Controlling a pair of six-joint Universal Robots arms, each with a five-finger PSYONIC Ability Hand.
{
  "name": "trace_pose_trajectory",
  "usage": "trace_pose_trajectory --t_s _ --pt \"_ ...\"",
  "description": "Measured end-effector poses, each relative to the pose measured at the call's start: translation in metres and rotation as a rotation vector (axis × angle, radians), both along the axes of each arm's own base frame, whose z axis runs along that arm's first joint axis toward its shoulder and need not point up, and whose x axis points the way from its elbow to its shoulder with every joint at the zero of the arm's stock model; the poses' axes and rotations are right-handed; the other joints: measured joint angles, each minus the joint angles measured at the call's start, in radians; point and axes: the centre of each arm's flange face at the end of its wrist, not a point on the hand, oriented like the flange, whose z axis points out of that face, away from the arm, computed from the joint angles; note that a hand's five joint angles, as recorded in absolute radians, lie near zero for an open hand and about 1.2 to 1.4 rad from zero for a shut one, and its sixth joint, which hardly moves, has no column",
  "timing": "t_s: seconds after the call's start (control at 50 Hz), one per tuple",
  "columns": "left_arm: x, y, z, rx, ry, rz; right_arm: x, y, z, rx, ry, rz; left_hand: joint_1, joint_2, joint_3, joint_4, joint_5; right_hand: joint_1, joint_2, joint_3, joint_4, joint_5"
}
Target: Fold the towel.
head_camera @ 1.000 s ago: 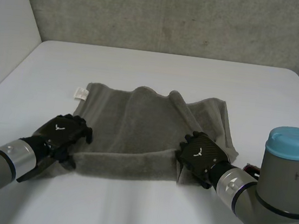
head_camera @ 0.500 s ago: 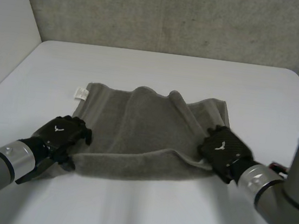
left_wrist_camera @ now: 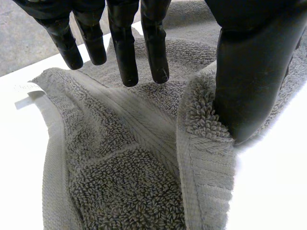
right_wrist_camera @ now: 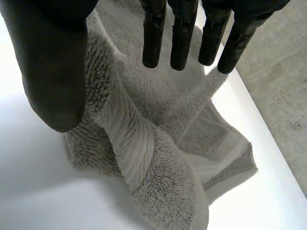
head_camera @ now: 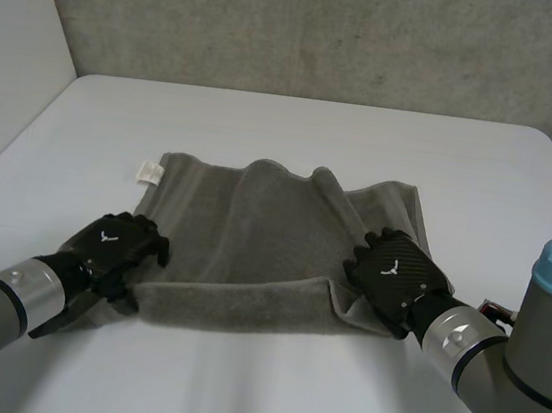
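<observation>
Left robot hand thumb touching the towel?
Touching. Left wrist view: the left robot hand has its thumb pressed against the towel edge, with no gap.

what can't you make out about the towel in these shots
Head view: the near left corner of the towel, covered by the left hand.
Head view: its near right corner, covered by the right hand.
Head view: print on the white label, too small to read.

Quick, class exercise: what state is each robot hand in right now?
Left robot hand: open, thumb touching towel.
Right robot hand: open, at towel corner.
</observation>
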Motion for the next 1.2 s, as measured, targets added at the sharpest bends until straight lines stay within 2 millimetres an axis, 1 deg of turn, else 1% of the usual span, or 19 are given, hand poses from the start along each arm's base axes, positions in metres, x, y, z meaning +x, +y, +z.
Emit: trace_pose_trajectory --t_s 0.1,0.16,0.2,0.22,0.26,0.3,0.38,0.44,0.5,0.52,0.6,0.66,0.74,0.92,1.02,1.04,1.06,1.14,1.2 --pt "0.000 0.000 0.001 -0.003 -0.004 0.002 0.005 0.004 -0.003 0.011 0.001 0.016 0.000 0.000 0.000 0.000 0.000 0.032 0.021 0.000 0.000 0.070" --pt "0.001 -0.001 0.002 -0.005 -0.005 0.004 0.006 0.005 -0.006 0.021 0.005 0.024 0.000 0.000 0.000 0.000 0.000 0.186 0.175 0.000 0.000 0.219" --pt "0.001 -0.002 0.002 -0.008 -0.005 0.007 0.006 0.006 -0.009 0.033 0.010 0.029 -0.003 -0.001 0.000 0.000 0.000 0.438 0.432 0.000 0.000 0.472" --pt "0.002 -0.002 0.002 -0.008 -0.005 0.007 0.006 0.006 -0.010 0.035 0.011 0.030 -0.004 -0.002 0.000 0.000 0.000 0.474 0.479 0.000 0.000 0.519" --pt "0.002 -0.004 0.003 -0.012 -0.005 0.010 0.006 0.006 -0.012 0.045 0.014 0.032 -0.005 -0.003 0.000 0.000 0.000 0.690 0.694 0.000 0.000 0.735" --pt "0.002 -0.005 0.003 -0.014 -0.005 0.012 0.005 0.006 -0.013 0.050 0.015 0.032 -0.010 -0.007 0.000 0.000 -0.005 0.808 0.778 0.000 0.000 0.852" --pt "0.003 -0.008 0.003 -0.017 -0.007 0.015 0.003 0.004 -0.011 0.049 0.006 0.026 -0.016 -0.014 0.000 0.000 -0.012 0.810 0.778 0.000 0.000 0.860" --pt "0.003 -0.008 0.003 -0.014 -0.011 0.021 -0.003 -0.004 -0.006 0.038 -0.013 -0.005 -0.016 -0.014 0.000 0.000 -0.013 0.810 0.778 0.000 0.000 0.860" --pt "0.002 -0.006 0.002 -0.004 -0.015 0.022 -0.016 -0.019 0.004 0.021 -0.044 -0.069 -0.016 -0.014 0.000 0.000 -0.010 0.810 0.778 0.000 0.000 0.860" --pt "0.002 -0.004 0.002 0.002 -0.017 0.021 -0.023 -0.026 0.008 0.014 -0.060 -0.104 -0.015 -0.013 0.000 0.000 -0.002 0.810 0.778 0.000 0.000 0.860" --pt "0.001 0.003 0.003 0.021 -0.019 0.014 -0.043 -0.044 0.018 0.000 -0.101 -0.195 0.034 0.032 0.000 0.000 0.077 0.810 0.778 0.000 0.000 0.860" --pt "0.000 0.006 0.005 0.028 -0.019 0.009 -0.056 -0.054 0.024 -0.007 -0.124 -0.250 0.101 0.101 0.000 0.000 0.139 0.810 0.778 0.000 0.000 0.860" --pt "-0.002 0.011 0.006 0.035 -0.020 -0.001 -0.067 -0.060 0.028 -0.010 -0.138 -0.291 0.118 0.119 0.000 0.000 0.157 0.810 0.778 0.000 0.000 0.860" --pt "-0.008 0.020 0.003 0.052 -0.023 -0.025 -0.070 -0.062 0.027 -0.003 -0.140 -0.307 0.136 0.136 0.000 0.000 0.175 0.810 0.778 0.000 0.000 0.860" --pt "-0.009 0.022 0.002 0.055 -0.024 -0.031 -0.069 -0.060 0.026 0.002 -0.137 -0.303 0.224 0.231 0.000 0.000 0.262 0.810 0.778 0.000 0.000 0.860" --pt "-0.009 0.023 0.001 0.058 -0.025 -0.032 -0.069 -0.060 0.026 0.003 -0.136 -0.302 0.298 0.306 0.000 0.000 0.333 0.810 0.778 0.000 0.000 0.860" --pt "-0.010 0.023 0.001 0.059 -0.025 -0.033 -0.069 -0.060 0.026 0.004 -0.136 -0.302 0.320 0.328 0.000 0.000 0.362 0.810 0.778 0.000 0.000 0.860" --pt "-0.010 0.024 -0.002 0.069 -0.027 -0.036 -0.069 -0.059 0.025 0.006 -0.135 -0.304 0.676 0.682 0.000 0.000 0.719 0.810 0.779 0.000 0.000 0.860" --pt "-0.010 0.025 -0.002 0.073 -0.027 -0.038 -0.069 -0.059 0.025 0.010 -0.134 -0.307 0.709 0.739 0.000 0.000 0.773 0.810 0.779 0.000 0.000 0.860"
